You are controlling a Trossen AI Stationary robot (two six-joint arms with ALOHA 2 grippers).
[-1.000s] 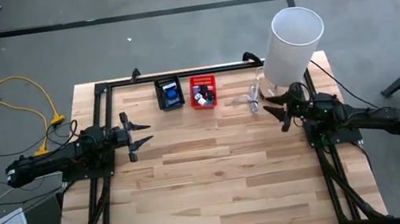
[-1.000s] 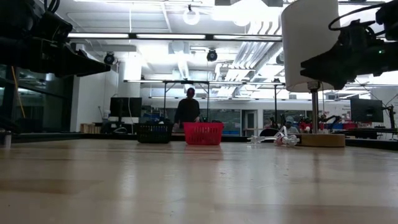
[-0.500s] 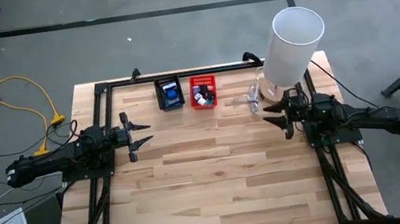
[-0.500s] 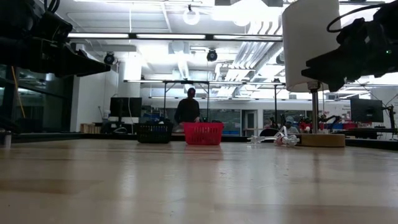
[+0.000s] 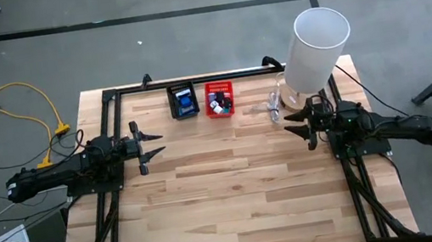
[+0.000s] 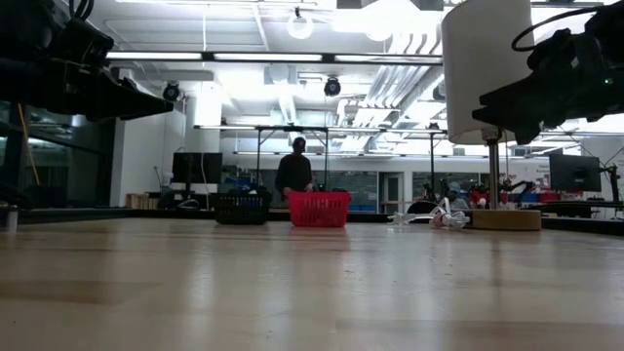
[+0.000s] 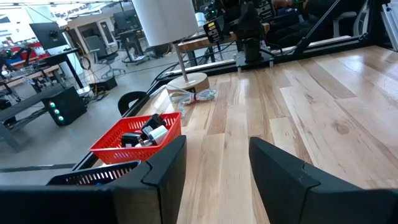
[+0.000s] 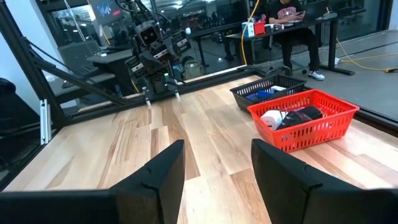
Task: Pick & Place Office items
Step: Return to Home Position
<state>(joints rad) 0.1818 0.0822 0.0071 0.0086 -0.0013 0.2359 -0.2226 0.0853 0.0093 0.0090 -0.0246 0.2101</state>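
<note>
Office items lie inside two mesh baskets at the table's far edge. The red basket [image 5: 219, 100] [image 8: 305, 121] holds a white roll [image 8: 272, 118] and small black pieces [image 8: 306, 114]. The black basket [image 5: 183, 100] [image 8: 267, 90] holds a blue piece [image 5: 185, 101]. My left gripper [image 5: 149, 146] [image 7: 217, 142] hovers open over the table's left part, pointing right. My right gripper [image 5: 295, 124] [image 8: 217, 144] hovers open at the right, beside the white cylinder, pointing left. Both are empty and above the tabletop.
A tall white cylinder [image 5: 316, 46] [image 6: 485, 68] stands on a post with a round wooden base at the far right corner. A crumpled clear-white bundle [image 5: 272, 106] [image 7: 193, 95] lies beside that base. Bare wood [image 5: 234, 187] spans the middle and near side. People show in the room beyond.
My right gripper has swung a little toward the near edge beside the cylinder's base, staying open, and has then held still. The left arm and the baskets have not moved.
</note>
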